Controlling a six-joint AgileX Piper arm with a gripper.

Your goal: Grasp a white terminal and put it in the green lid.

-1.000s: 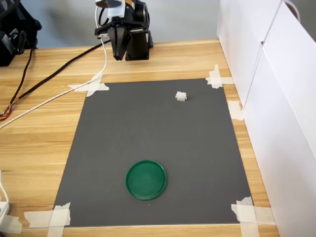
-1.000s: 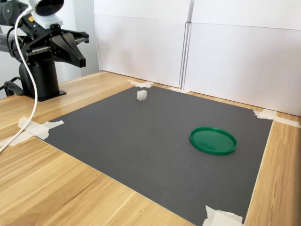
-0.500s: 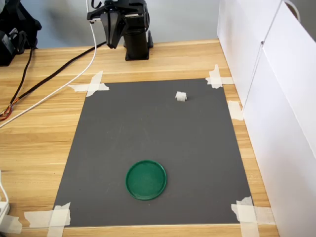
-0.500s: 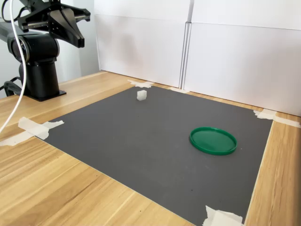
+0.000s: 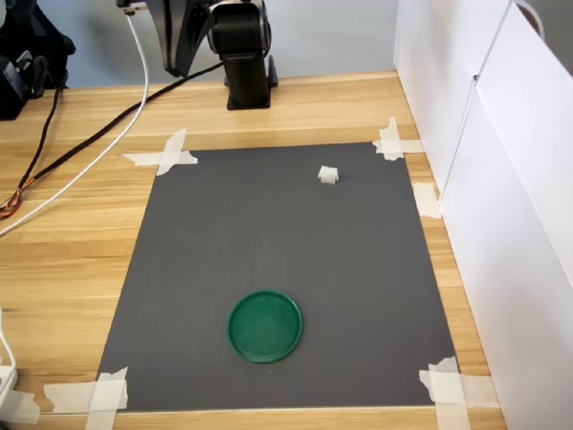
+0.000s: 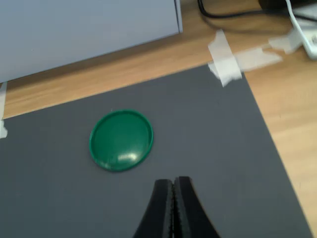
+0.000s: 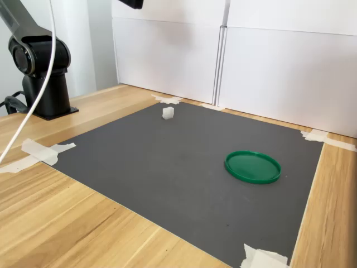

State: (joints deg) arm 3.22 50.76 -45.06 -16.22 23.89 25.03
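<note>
The white terminal is a tiny block lying alone near the far right corner of the dark grey mat in the first exterior view. It also shows as the same small terminal in the second exterior view. The green lid lies flat on the near part of the mat, holds nothing, and shows in the second exterior view and the wrist view. My gripper hangs high above the mat, shut on nothing. Only its dark tip shows at the second exterior view's upper edge. The terminal is outside the wrist view.
The arm's black base stands on the wooden table behind the mat. White and black cables trail across the wood at the first exterior view's left. White panels wall the right side. Tape strips hold the mat's corners.
The gripper has risen and swung upward, away from the table near the base, mostly leaving both exterior views. The terminal and the lid have not moved.
</note>
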